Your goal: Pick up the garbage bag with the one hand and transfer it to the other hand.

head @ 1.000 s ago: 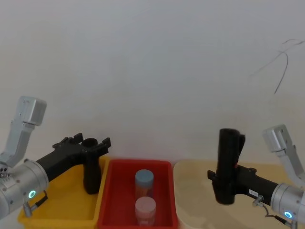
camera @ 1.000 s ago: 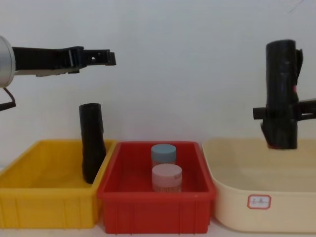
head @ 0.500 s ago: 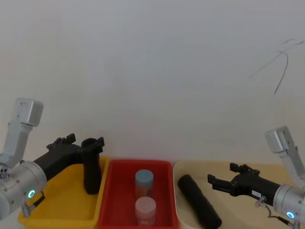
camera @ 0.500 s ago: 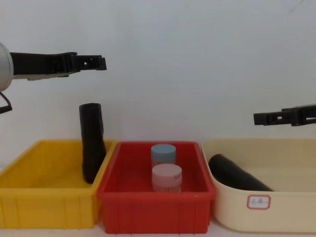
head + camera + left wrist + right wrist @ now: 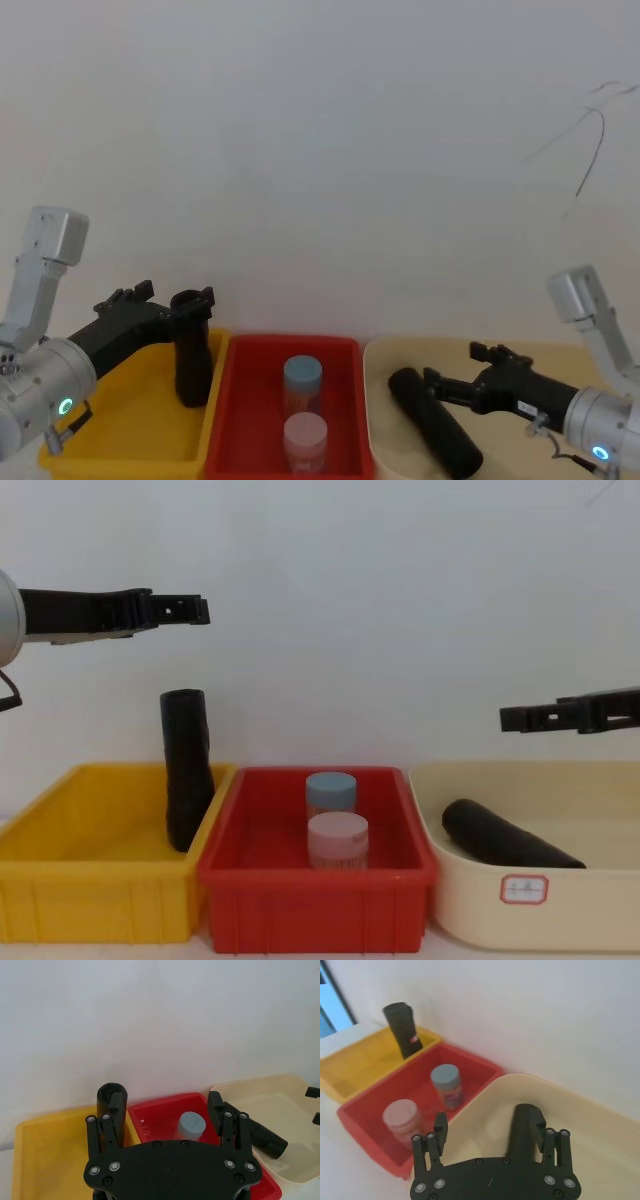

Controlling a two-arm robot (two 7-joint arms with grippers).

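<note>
Fingers (image 5: 440,1130) of the right gripper (image 5: 510,718) stand spread with nothing between them, held level above the garbage bag (image 5: 505,835) and apart from it. The bag lies on its side, slanting along the floor of the cream tub (image 5: 590,900) just right of the red bin (image 5: 320,905), with one end near the tub wall on the red bin's side. Loose under an empty receiving gripper, it reads as handed across and let go, so the task looks finished or nearly so. A roll with no grip on it would naturally settle flat like this. Inside the red bin two capped jars stand upright and close together, a blue-capped jar (image 5: 331,792) behind and a pink-capped jar (image 5: 337,840) in front. Just left of the red bin is the yellow bin (image 5: 100,890), which holds a second black roll (image 5: 187,770). It stands on end, slightly tilted, by the wall nearest the red bin, and that wall seems to be what keeps it up. High above that roll, left of the red bin, hangs the left gripper (image 5: 195,610), fingers apart, gripping nothing, well clear of the roll's top.
</note>
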